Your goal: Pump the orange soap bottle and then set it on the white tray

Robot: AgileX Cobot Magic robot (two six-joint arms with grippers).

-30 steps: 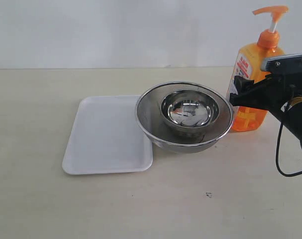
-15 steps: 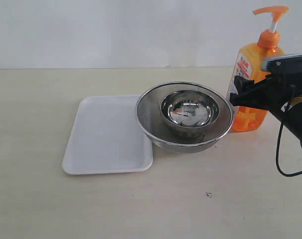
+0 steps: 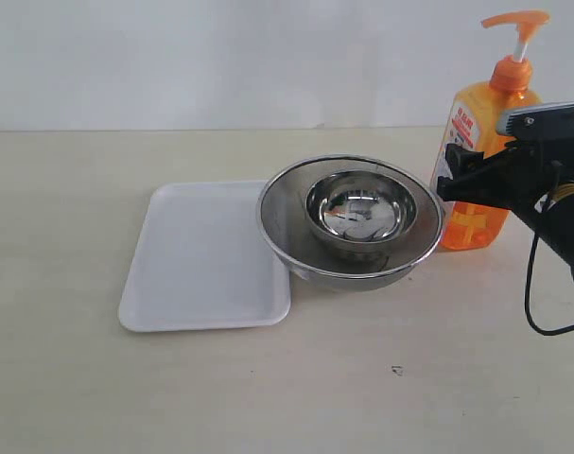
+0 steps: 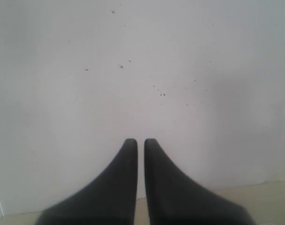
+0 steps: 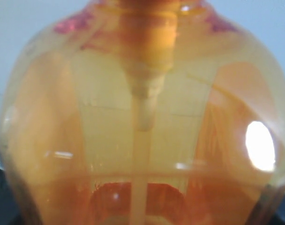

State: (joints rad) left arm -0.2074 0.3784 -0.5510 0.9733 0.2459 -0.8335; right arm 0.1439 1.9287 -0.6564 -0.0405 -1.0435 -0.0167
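Exterior view: orange soap bottle is seen clamped by right tool; left tool, pressed together, is caught only by its wrist camera

Small steel bowl nested inside large bowl.

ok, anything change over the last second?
Only the left hand moved, going lower. The right hand stays closed around the orange soap bottle, which stands upright with its pump head up. The steel bowls and the white tray lie as before.
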